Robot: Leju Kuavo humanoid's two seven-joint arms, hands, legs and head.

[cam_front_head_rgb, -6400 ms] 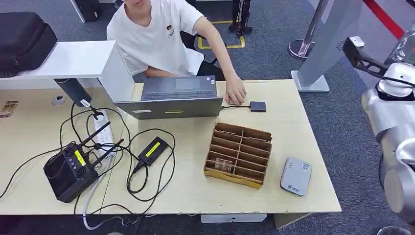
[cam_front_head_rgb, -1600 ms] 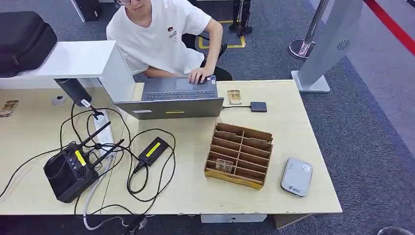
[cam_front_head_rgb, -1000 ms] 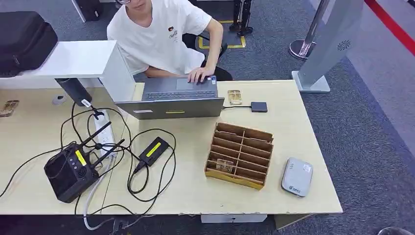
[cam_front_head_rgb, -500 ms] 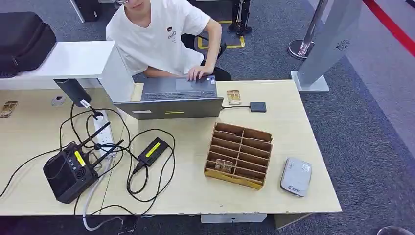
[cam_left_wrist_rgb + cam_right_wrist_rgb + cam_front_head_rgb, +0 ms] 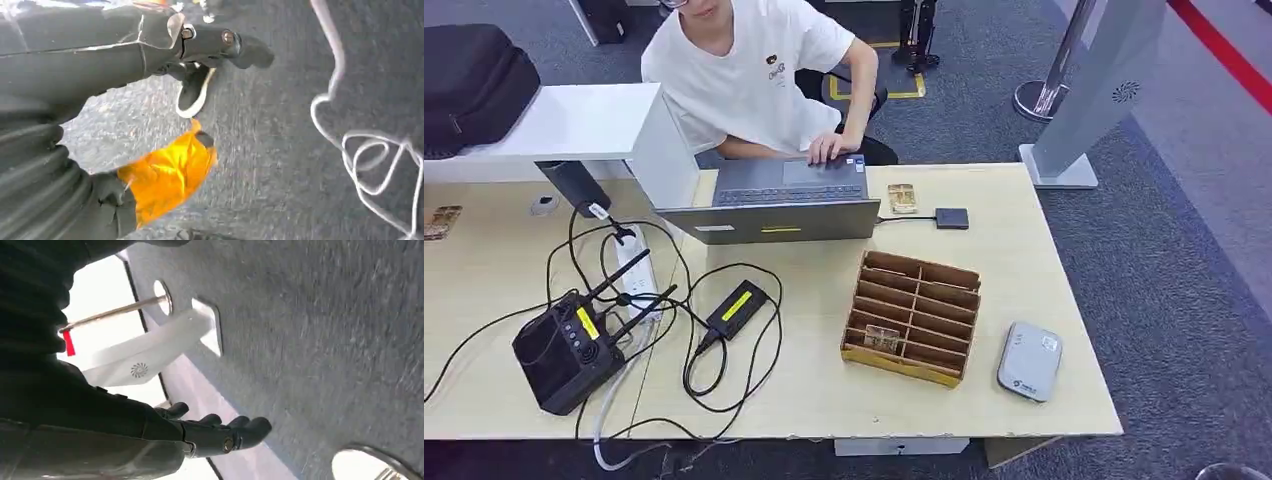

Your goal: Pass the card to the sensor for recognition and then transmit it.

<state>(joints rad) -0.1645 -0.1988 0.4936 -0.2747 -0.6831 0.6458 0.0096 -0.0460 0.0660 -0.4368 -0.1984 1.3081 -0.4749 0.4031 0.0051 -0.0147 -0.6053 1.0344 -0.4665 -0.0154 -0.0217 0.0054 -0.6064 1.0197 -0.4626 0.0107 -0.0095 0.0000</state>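
One card (image 5: 902, 198) lies flat on the far side of the table (image 5: 1064, 400), just beside the right end of the laptop (image 5: 779, 200) and near a small black box (image 5: 951, 218) joined to the laptop by a cable. A second card (image 5: 882, 339) stands in a slot of the wooden rack (image 5: 911, 317), in one of the near rows on its left side. A third card-like piece (image 5: 443, 221) rests at the far left edge of the desk. One grey card reader (image 5: 1029, 361) sits flat just right of the rack, apart from it. One person (image 5: 749, 75) in a white shirt sits behind the laptop with a hand (image 5: 829, 150) on its keyboard.

The left hand (image 5: 220, 45) hangs over grey carpet, fingers straight and together, holding nothing. The right hand (image 5: 220, 432) hangs over the carpet too, fingers stretched out and slightly spread, holding nothing.

On the left of the table are a black radio unit (image 5: 564, 350) with antennas, one black adapter (image 5: 736, 307) with a yellow label, and a white power strip (image 5: 634, 270) among tangled cables.
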